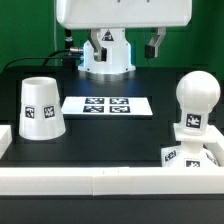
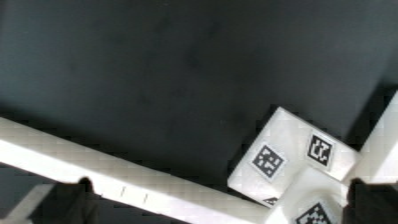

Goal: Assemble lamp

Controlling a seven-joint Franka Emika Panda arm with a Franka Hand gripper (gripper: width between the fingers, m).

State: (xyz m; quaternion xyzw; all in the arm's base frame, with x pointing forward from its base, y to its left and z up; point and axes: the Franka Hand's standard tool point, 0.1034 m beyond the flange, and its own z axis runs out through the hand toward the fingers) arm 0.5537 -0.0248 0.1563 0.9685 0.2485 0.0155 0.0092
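Observation:
The tapered white shade (image 1: 42,107) stands on the black table at the exterior view's left. The round-headed bulb (image 1: 196,98) stands upright on the tagged base (image 1: 188,155) at the front right, beside the rail. My gripper (image 1: 112,44) hangs high over the front part of the table, open and empty, far from all three parts. In the wrist view my gripper (image 2: 228,198) is open, with dark fingertips (image 2: 73,198) at each side. Tagged white faces of the base (image 2: 294,158) show near one fingertip, well below it. The shade is out of the wrist view.
The marker board (image 1: 108,104) lies flat in the middle of the table. White rails edge the front (image 1: 100,182) and the exterior view's left (image 1: 5,142); a rail also crosses the wrist view (image 2: 107,165). The robot's pedestal (image 1: 105,55) stands at the back.

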